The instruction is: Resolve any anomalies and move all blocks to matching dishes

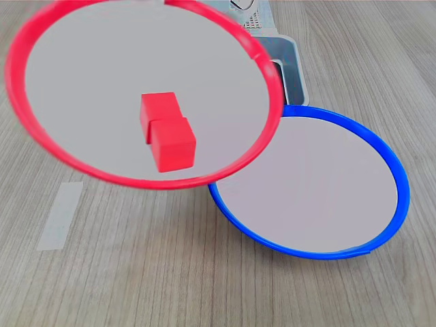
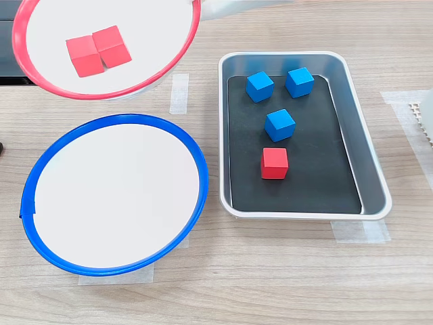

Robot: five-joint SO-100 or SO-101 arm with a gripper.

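You see two red blocks (image 2: 98, 51) touching in the red-rimmed dish (image 2: 177, 64), blue-rimmed dish (image 2: 40, 166) bare, three blue blocks (image 2: 280, 124) and one red block (image 2: 275, 163) in the tray (image 2: 369, 162), pincer out of view, holding up the red-rimmed dish.

Wood-grain table (image 2: 284, 284); brushed metal tray (image 2: 369, 156), matt black liner (image 2: 318, 183); matt blocks (image 2: 279, 124).

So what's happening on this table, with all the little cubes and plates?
It is a colour-sorting job, partway done. Two red cubes already sit touching each other in the red-rimmed plate. The blue-rimmed plate holds nothing yet. Three blue cubes and one red cube still lie in the metal tray beside the plates. The red-rimmed plate is being held up in the air right now: a bit of the robot arm shows beside it at the top edge of the view.
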